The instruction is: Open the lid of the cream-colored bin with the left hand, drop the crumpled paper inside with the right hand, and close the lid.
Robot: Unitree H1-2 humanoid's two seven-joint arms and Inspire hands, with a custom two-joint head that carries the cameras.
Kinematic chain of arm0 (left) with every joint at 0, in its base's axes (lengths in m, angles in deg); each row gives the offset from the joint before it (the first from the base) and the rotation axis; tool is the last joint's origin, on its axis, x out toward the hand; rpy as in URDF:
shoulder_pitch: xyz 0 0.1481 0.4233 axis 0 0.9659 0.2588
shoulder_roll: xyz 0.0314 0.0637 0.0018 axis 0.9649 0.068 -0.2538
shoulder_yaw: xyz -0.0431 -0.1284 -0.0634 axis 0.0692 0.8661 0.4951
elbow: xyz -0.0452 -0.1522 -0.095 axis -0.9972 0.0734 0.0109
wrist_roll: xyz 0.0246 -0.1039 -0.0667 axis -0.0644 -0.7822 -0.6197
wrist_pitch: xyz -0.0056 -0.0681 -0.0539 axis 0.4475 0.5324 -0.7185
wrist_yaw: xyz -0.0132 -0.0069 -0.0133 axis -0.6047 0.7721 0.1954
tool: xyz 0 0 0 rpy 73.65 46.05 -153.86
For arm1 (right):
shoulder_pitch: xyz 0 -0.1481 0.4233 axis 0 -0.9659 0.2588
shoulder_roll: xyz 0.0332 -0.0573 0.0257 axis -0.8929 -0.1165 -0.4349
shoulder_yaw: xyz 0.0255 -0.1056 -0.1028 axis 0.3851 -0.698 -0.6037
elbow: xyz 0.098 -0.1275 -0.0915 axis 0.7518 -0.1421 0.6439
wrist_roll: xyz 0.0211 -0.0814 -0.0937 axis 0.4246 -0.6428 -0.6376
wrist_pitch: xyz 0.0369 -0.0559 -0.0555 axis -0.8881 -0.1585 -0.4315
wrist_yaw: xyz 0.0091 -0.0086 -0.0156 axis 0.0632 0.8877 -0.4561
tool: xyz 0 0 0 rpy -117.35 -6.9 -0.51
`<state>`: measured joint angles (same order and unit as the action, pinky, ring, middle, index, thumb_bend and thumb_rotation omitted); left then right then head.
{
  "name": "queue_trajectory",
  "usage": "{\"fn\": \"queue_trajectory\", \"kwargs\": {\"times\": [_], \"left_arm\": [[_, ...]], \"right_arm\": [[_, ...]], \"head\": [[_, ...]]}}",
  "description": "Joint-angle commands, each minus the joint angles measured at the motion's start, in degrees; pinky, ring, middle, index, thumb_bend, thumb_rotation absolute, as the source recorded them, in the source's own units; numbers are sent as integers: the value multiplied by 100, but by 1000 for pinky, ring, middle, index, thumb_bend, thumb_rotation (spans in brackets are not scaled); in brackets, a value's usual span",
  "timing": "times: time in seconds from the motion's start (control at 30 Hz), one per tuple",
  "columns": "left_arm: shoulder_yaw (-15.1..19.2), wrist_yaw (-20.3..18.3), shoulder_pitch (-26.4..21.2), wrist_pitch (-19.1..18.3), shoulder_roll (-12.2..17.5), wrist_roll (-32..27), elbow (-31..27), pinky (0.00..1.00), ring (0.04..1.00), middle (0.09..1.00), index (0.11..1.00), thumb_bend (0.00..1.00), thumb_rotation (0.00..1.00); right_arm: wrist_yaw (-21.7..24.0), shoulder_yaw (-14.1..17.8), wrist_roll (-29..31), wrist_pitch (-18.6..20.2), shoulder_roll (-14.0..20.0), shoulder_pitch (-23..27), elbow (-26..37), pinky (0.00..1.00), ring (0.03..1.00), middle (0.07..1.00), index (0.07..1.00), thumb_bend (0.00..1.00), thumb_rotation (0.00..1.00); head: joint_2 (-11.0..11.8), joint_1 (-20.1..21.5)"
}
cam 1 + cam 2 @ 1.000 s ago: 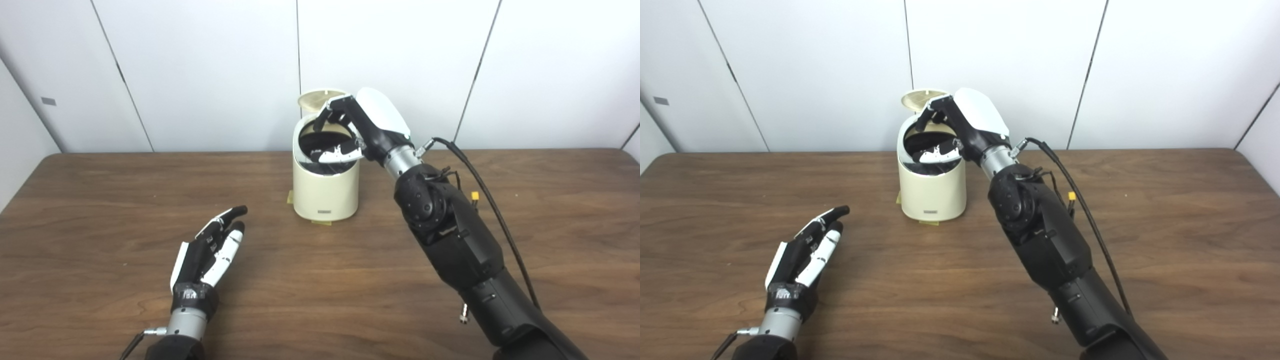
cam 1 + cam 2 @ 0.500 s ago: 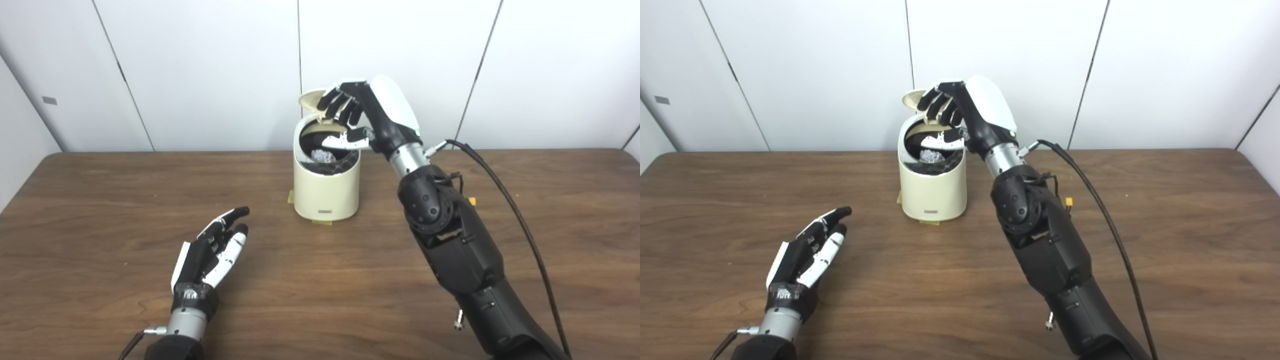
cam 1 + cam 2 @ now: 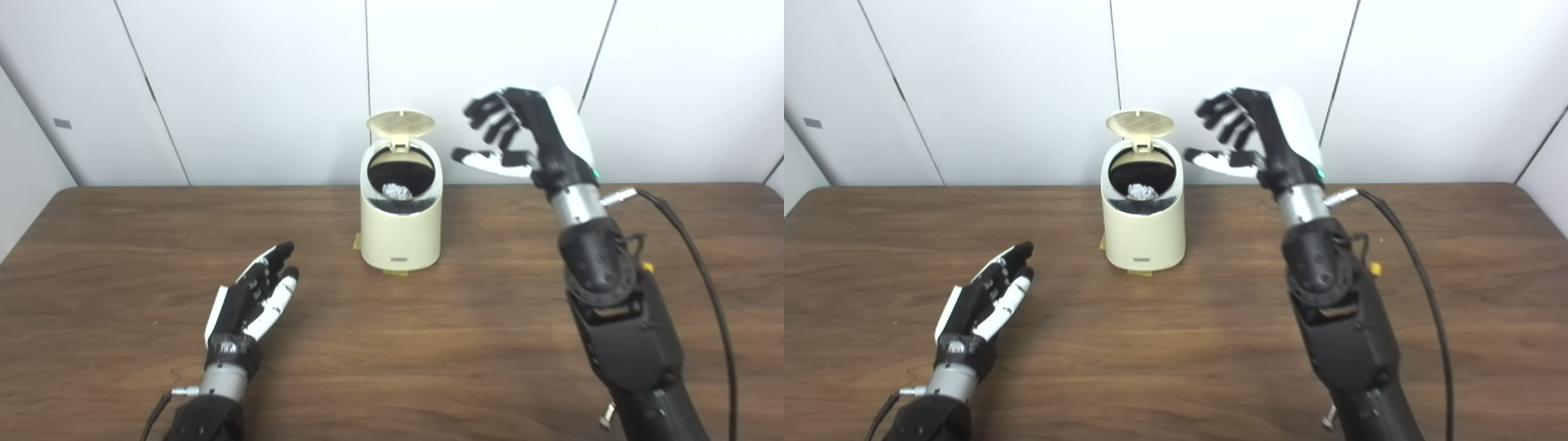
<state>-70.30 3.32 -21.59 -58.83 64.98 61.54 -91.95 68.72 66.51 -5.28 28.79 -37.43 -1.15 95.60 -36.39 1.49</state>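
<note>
Crumpled paper (image 3: 397,192) lies inside the cream-colored bin (image 3: 400,236), whose lid (image 3: 400,122) stands upright. Right hand (image 3: 527,131), fingers spread and empty, hovers beside it. Left hand (image 3: 254,300) hovers above the table (image 3: 122,245), fingers loosely apart, well short of the bin: a sideways push could tip it

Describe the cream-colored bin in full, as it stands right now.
The cream-colored bin is a small, smooth, plastic-looking cylinder standing upright near the table's far edge. Its round lid is swung up on a rear hinge, open. The dark interior holds the crumpled paper. A small label sits low on its front, and yellowish tape shows at its base. Neither hand touches it.
</note>
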Motion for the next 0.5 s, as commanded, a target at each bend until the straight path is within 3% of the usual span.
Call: {"fn": "queue_trajectory", "kwargs": {"times": [0.0,0.07,0.13,0.2,0.23,0.3,0.37,0.4,0.47], "left_arm": [[60,-29,-584,-60,145,15,52,983,944,905,890,385,387],[61,-59,-849,-236,241,7,141,970,935,914,904,383,410],[62,-74,-1141,-487,302,-17,200,992,962,942,945,384,480],[64,-78,-1379,-636,334,-37,287,999,977,964,966,364,513],[30,-96,-1490,-673,382,14,334,994,977,966,970,358,531],[-33,-168,-1695,-760,480,78,403,999,983,975,989,349,632],[-127,-299,-1896,-878,614,120,467,999,994,978,991,368,692],[-209,-388,-1990,-899,706,161,512,993,998,978,988,382,760],[-311,-493,-2142,-919,805,207,588,989,999,980,988,387,805]], "right_arm": [[6,137,90,233,0,-47,338,380,421,490,532,508,0],[3,219,179,483,-104,-291,459,398,411,490,540,513,0],[66,360,560,682,-261,-570,558,443,505,481,522,517,7],[161,582,1102,891,-469,-771,603,536,617,662,504,502,131],[160,720,1391,984,-608,-847,585,576,655,706,501,500,149],[134,867,1765,938,-767,-1020,468,645,734,788,726,520,429],[173,909,1995,884,-823,-1214,380,668,782,834,804,511,566],[202,932,2145,915,-867,-1298,394,714,832,872,846,505,689],[214,945,2383,968,-938,-1409,435,750,860,888,862,508,753]], "head": [[-4,10],[8,2],[14,-11],[25,-4],[31,-14],[11,-30],[13,-44],[15,-49],[28,-58]]}}
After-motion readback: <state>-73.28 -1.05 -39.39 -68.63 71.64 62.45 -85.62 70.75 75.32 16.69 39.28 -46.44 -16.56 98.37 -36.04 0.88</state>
